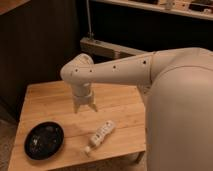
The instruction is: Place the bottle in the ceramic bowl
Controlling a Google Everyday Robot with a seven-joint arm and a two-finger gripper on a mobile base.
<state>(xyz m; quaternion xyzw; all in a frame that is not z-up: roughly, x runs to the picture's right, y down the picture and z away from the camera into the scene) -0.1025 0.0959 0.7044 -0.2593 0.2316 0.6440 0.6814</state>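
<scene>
The small white bottle (100, 135) lies on its side on the wooden table (50, 97), cap toward the front left, near the front edge. The black ceramic bowl (44, 140) sits at the table's front left corner, with faint light specks inside. My gripper (85, 106) points down over the middle of the table, behind the bottle and to the right of the bowl. It holds nothing and is apart from both. My white arm reaches in from the right.
The arm's large white body (180, 110) fills the right side and hides the table's right end. A grey rail (107, 48) runs behind the table. Dark panels stand at the back and left.
</scene>
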